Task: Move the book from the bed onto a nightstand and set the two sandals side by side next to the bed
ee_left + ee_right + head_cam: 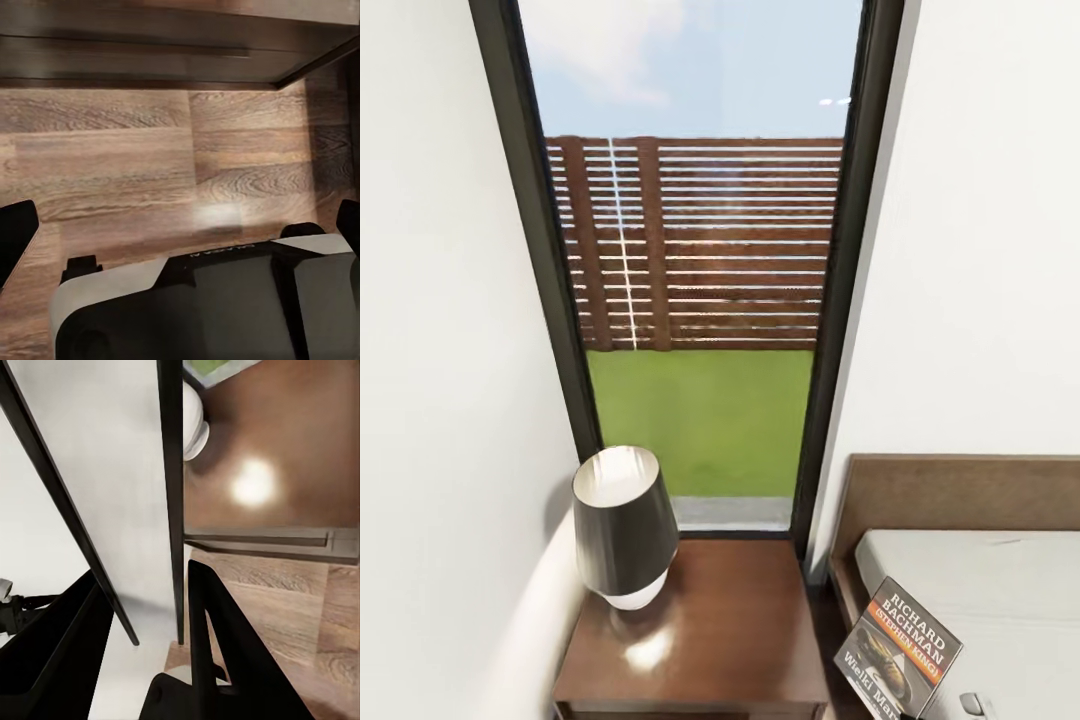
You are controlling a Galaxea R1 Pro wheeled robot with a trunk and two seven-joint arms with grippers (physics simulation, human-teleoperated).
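Bedroom window (700,300) ahead; my right gripper (142,607) clamps book (900,655) upright beside nightstand (730,630); left gripper open

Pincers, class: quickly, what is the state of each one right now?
Left pincer: open, holding nothing.
Right pincer: closed on the book.
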